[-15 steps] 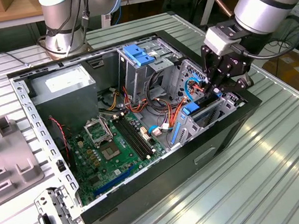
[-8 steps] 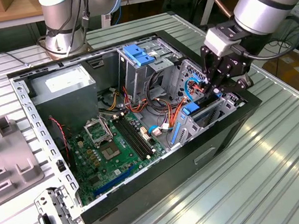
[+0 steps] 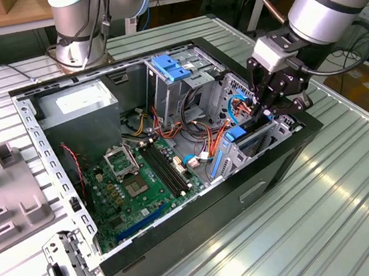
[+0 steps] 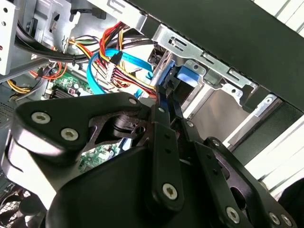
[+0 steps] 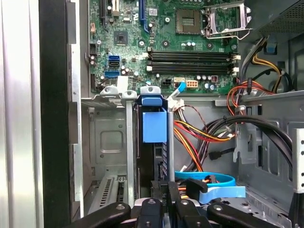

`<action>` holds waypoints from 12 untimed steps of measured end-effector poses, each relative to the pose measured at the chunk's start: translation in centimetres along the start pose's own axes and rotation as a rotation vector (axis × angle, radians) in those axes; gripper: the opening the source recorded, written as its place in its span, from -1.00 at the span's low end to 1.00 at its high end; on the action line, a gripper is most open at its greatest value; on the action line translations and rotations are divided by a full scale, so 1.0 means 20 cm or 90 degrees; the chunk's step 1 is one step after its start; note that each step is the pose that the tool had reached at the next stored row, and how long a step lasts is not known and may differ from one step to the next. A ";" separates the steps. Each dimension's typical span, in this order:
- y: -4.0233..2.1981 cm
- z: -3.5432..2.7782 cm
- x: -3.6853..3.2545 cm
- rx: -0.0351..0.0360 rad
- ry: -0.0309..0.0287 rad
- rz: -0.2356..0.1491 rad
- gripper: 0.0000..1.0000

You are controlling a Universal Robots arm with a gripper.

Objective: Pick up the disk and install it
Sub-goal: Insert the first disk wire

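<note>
The disk (image 3: 238, 133) stands on edge in the metal drive bay at the front corner of the open computer case (image 3: 200, 210), on the exterior view's right. Its light-blue rail and tab (image 5: 154, 126) show between the bay's walls, and its dark body sinks into the slot. My gripper (image 3: 262, 109) hangs directly over the bay. Its black fingers (image 4: 164, 114) are drawn close together, and their tips meet the disk's dark body. In the first wrist view the gripper (image 5: 166, 187) sits in line with the disk's slot. The tips seem to pinch the disk.
Inside the case lie the green motherboard (image 3: 135, 177), the grey power-supply box (image 3: 79, 100), a metal cage topped by a blue bracket (image 3: 170, 65) and bundles of coloured cables (image 5: 199, 133). A second arm's base (image 3: 80, 29) stands behind the case. A loose metal bracket (image 3: 69, 270) lies on the table.
</note>
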State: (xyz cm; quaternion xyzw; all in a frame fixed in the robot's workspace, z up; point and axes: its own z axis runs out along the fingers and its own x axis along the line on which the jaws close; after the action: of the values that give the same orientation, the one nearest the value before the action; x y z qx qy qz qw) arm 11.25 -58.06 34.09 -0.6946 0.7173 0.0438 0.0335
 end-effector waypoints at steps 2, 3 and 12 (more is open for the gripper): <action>0.000 0.006 0.001 0.0000 0.0002 0.000 -0.66; 0.000 0.007 0.001 0.0000 0.0003 0.000 -0.66; 0.000 0.009 0.001 -0.0001 0.0000 0.000 -0.39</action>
State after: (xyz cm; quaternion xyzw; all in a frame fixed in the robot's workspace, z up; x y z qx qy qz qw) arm 11.25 -58.06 33.91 -0.6948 0.7171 0.0438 0.0334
